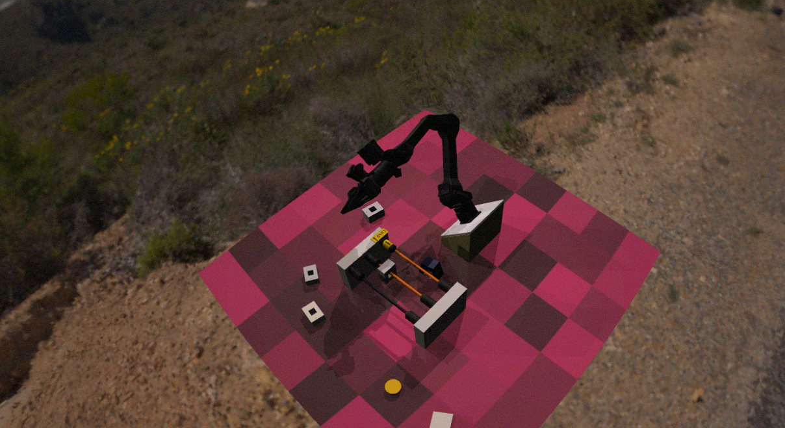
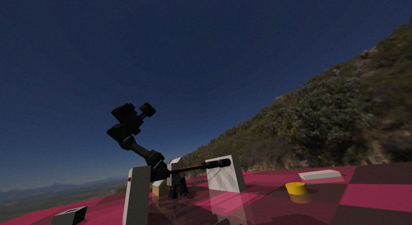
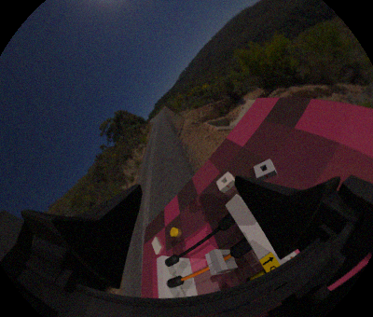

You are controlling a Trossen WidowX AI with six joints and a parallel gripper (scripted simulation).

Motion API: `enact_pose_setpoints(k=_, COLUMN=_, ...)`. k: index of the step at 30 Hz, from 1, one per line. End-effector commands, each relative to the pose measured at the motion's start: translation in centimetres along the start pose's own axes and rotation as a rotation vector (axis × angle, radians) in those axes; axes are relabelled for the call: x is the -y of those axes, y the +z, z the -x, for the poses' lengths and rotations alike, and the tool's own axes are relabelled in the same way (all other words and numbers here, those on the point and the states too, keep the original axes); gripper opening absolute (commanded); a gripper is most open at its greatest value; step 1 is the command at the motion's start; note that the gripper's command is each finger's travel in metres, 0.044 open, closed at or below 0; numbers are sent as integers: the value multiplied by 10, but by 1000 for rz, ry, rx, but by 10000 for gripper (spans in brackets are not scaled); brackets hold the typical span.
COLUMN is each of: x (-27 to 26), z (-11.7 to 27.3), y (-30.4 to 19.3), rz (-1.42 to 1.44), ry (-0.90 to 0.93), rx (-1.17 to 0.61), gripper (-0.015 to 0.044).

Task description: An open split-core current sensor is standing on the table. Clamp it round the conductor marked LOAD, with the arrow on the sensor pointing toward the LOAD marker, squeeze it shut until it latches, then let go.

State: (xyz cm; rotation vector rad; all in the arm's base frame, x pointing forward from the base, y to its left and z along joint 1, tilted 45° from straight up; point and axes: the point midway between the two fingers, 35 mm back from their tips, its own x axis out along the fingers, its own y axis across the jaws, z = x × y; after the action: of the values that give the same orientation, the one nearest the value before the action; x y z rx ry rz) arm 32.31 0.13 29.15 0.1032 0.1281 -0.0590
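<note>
The open split-core sensor (image 1: 432, 265) (image 2: 177, 190) is dark blue and stands on the table beside the rack, between the rack and the arm's pedestal. The rack holds three conductors between two grey end blocks (image 1: 361, 256) (image 1: 440, 315). A yellow LOAD marker (image 1: 379, 236) (image 3: 269, 262) sits on the far end block, by the end of the back orange conductor (image 1: 417, 265). My gripper (image 1: 347, 207) (image 3: 190, 185) is open and empty. It hangs in the air beyond the marker end of the rack, tilted down towards the table. The sensor is hidden in the wrist view.
A grey clamp block (image 1: 386, 269) (image 2: 174, 174) (image 3: 220, 261) sits on the middle orange conductor; a black conductor (image 1: 384, 296) runs in front. Three small grey blocks with square holes (image 1: 373, 210) (image 1: 310, 273) (image 1: 312, 311), a yellow disc (image 1: 392, 386) (image 2: 296, 187) and a white slab (image 1: 440, 419) (image 2: 320, 174) lie about.
</note>
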Motion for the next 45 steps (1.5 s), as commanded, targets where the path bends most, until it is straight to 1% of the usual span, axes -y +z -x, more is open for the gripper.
enact_pose_setpoints(k=1, x=2, z=-7, y=-64, rz=-98, ry=-167, rx=-321, gripper=440)
enact_pose_setpoints(k=3, x=4, z=-1, y=-88, rz=-108, ry=-266, rx=-446, gripper=440)
enact_pose_setpoints(k=6, x=11, z=18, y=-118, rz=-66, ry=-454, rx=-615, gripper=440)
enact_pose_setpoints(k=9, x=20, z=43, y=-130, rz=50, ry=-646, rx=-713, gripper=440)
enact_pose_setpoints(k=11, x=21, z=48, y=-125, rz=109, ry=-729, rx=-698, gripper=440)
enact_pose_setpoints(k=16, x=22, z=61, y=-114, rz=250, ry=-838, rx=-673, gripper=440)
enact_pose_setpoints(k=21, x=27, z=75, y=-104, rz=395, ry=-898, rx=-691, gripper=440)
enact_pose_setpoints(k=45, x=27, z=75, y=-103, rz=397, ry=-898, rx=-690, gripper=440)
